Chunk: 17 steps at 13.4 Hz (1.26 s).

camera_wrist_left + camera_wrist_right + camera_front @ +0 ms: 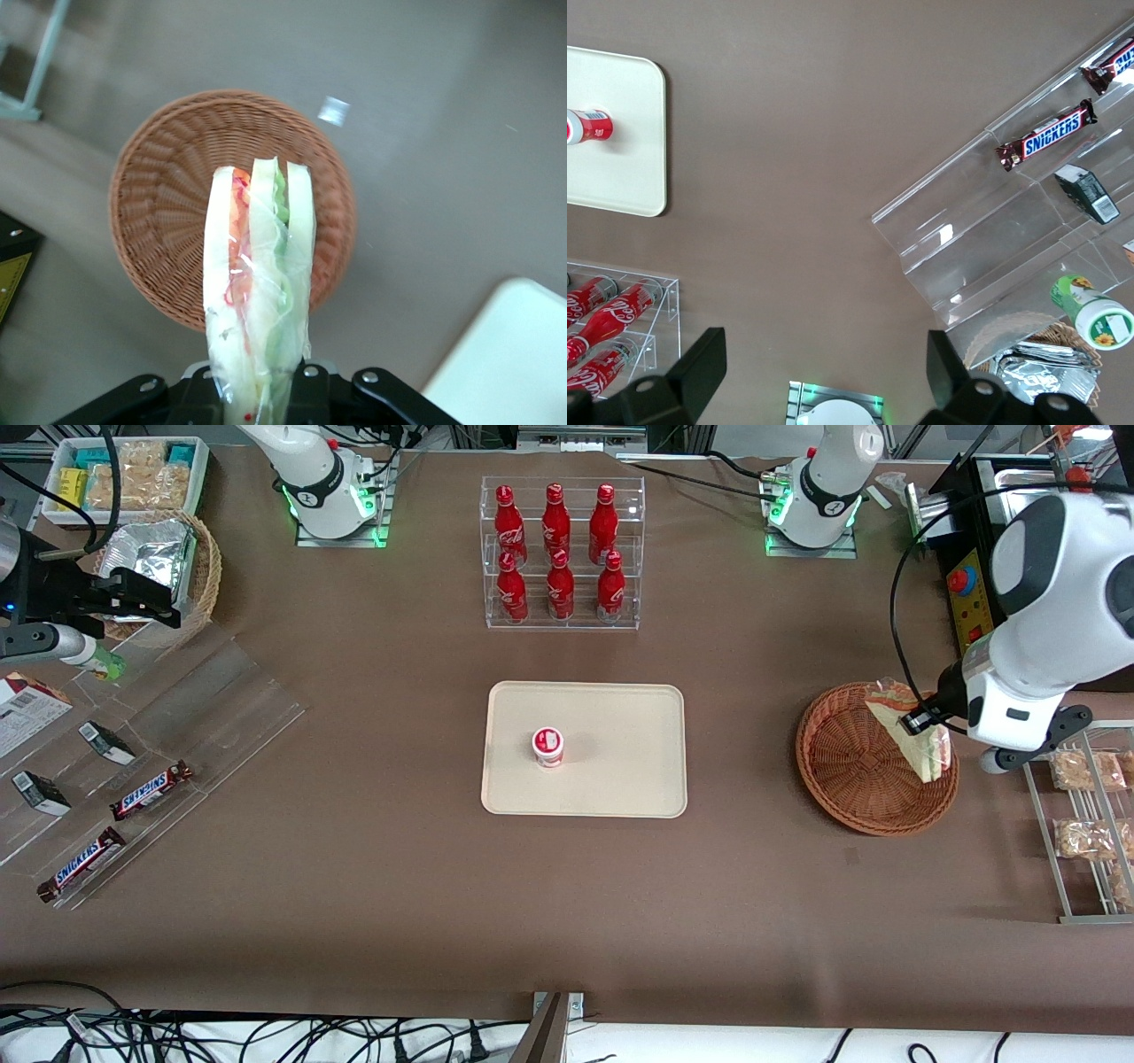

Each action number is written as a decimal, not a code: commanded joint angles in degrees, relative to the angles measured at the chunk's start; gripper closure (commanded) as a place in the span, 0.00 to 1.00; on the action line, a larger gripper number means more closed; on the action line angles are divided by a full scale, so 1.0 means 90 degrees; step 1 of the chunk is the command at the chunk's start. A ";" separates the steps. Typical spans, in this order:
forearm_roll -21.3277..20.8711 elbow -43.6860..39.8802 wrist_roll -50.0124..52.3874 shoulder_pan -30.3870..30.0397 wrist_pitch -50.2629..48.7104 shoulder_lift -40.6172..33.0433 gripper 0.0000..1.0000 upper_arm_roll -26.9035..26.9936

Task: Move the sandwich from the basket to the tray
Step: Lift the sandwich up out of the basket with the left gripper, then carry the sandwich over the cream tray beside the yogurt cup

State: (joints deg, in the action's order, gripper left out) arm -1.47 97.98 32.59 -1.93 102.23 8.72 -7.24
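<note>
Gripper (pixel 920 722) above basket (pixel 850 766), jaws pinching sandwich (pixel 917 735) at one end. Sandwich hangs clear of wicker. Tray (pixel 620 779) well apart, w/ small red-white cup (pixel 548 747) on it.

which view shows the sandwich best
The left wrist view: the sandwich shows large in its lower middle, layers clear, held shut in the tool above the basket. The front view shows it small, partly hidden by the arm. The right wrist view misses it.

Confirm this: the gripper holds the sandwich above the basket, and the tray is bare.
Not quite. The tray is not bare: the front view shows a small red-and-white cup standing on it. The rest holds: the gripper holds the sandwich above the basket.
</note>
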 commanded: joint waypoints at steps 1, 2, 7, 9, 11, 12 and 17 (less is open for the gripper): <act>0.0154 -0.0554 -0.0582 0.0068 -0.0392 0.0144 1.00 -0.0492; 0.0163 -0.0554 -0.0807 0.0078 -0.0392 0.0144 1.00 -0.0717; 0.0281 -0.0535 -0.0868 0.0098 0.0210 0.0456 1.00 -0.2229; 0.0183 -0.0515 -0.0615 0.0146 0.0544 0.0816 1.00 -0.2613; -0.0069 -0.0408 -0.0312 0.0467 0.0934 0.1080 1.00 -0.2614; -0.0274 -0.0417 -0.0021 0.0614 0.1091 0.1285 1.00 -0.2614; -0.1592 -0.0340 0.1454 0.1210 0.2027 0.2340 1.00 -0.2614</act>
State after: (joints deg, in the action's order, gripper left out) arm -11.87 95.53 41.36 7.64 117.81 26.63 -30.68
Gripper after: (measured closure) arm 0.806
